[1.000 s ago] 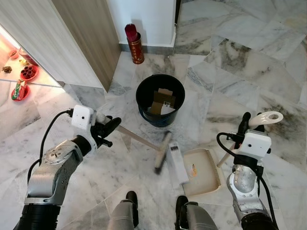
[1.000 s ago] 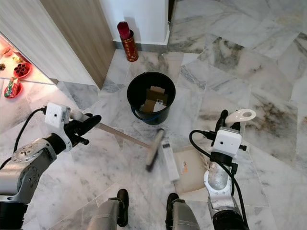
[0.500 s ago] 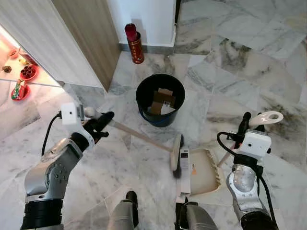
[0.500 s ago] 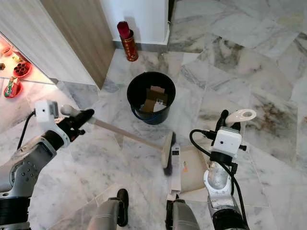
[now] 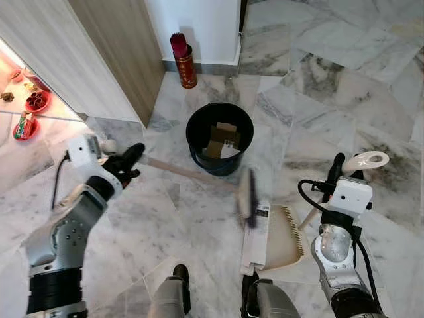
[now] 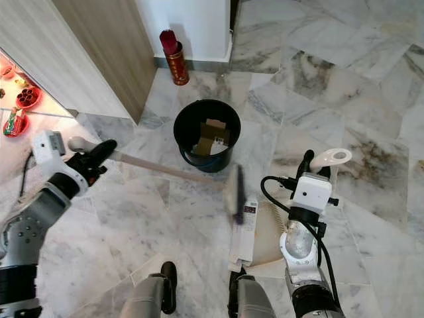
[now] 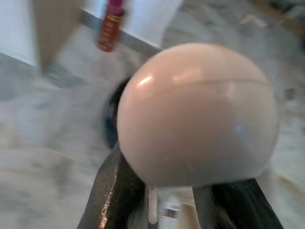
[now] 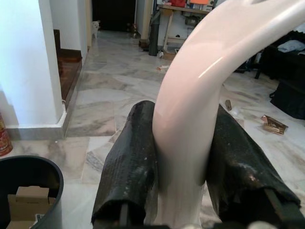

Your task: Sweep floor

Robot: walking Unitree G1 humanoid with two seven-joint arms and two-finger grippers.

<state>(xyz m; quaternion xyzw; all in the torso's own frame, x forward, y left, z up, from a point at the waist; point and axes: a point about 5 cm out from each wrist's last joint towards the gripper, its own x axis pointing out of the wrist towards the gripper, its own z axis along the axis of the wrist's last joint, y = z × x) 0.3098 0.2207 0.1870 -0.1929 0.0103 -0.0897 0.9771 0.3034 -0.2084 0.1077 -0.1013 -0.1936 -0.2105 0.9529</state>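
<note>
Left eye view: the left pincer [image 5: 130,156] clenches the broom [image 5: 246,193], whose head meets the dustpan [image 5: 281,228] just below the bucket [image 5: 219,137]; open marble floor [image 5: 344,99] surrounds it. Right wrist view: the right pincer [image 8: 183,157] clamps the dustpan handle [image 8: 190,119].

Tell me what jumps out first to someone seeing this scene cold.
The black bucket with cardboard scraps inside stands mid-floor on the marble. Just in front of it, the left gripper holds a broom whose head is at a flat white box lying at the edge of the beige dustpan. The right gripper is clamped on the dustpan's upright handle.
</note>
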